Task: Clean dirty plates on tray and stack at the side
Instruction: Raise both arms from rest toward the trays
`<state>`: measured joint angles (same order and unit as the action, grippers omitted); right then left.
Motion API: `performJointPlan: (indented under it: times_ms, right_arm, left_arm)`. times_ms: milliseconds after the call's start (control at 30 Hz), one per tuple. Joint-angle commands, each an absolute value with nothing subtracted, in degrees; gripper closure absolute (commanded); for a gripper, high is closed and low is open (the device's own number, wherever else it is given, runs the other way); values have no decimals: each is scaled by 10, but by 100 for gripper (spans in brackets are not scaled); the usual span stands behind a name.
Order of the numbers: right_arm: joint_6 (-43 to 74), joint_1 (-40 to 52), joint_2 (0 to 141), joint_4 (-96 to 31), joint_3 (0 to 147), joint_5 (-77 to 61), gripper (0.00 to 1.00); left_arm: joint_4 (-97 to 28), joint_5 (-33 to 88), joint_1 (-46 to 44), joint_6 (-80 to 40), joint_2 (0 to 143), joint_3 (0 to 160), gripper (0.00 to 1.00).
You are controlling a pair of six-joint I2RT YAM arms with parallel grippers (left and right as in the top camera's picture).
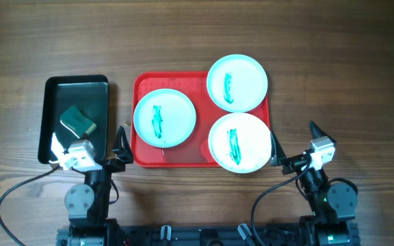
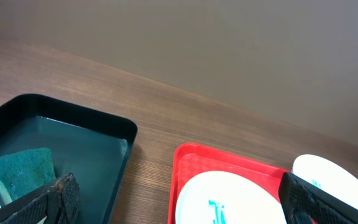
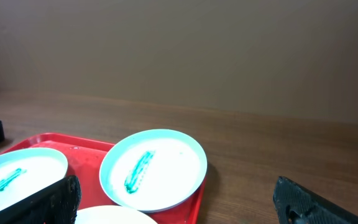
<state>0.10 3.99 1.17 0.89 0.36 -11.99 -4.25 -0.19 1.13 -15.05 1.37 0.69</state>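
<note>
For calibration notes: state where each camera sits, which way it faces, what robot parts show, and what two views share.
Overhead: above the table, looking straight down on red tray, plates, black tray; left arm, right arm at bottom edge.
Left wrist: low, facing forward over black tray and sponge; open left claw at lower corners.
Right wrist: low, facing forward over plates; open right claw at lower corners.
Shared: both wrists see red tray.

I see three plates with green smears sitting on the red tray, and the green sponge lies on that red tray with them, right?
Not quite. The sponge lies in the black tray, which sits to the left of the red tray, as the overhead view shows. The rest holds: three plates with green smears do sit on the red tray.
</note>
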Motion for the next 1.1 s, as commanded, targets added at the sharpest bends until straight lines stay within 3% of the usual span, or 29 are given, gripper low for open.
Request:
performJointPlan:
  times_ms: [0,1067]
  right_arm:
    - [2,43,8,10,3,-126,0]
    - [2,43,8,8,3,-110,0]
  left_arm:
    - [-41,-7,9,-137,8,3,0]
    - [-43,19,9,-142,8,3,0]
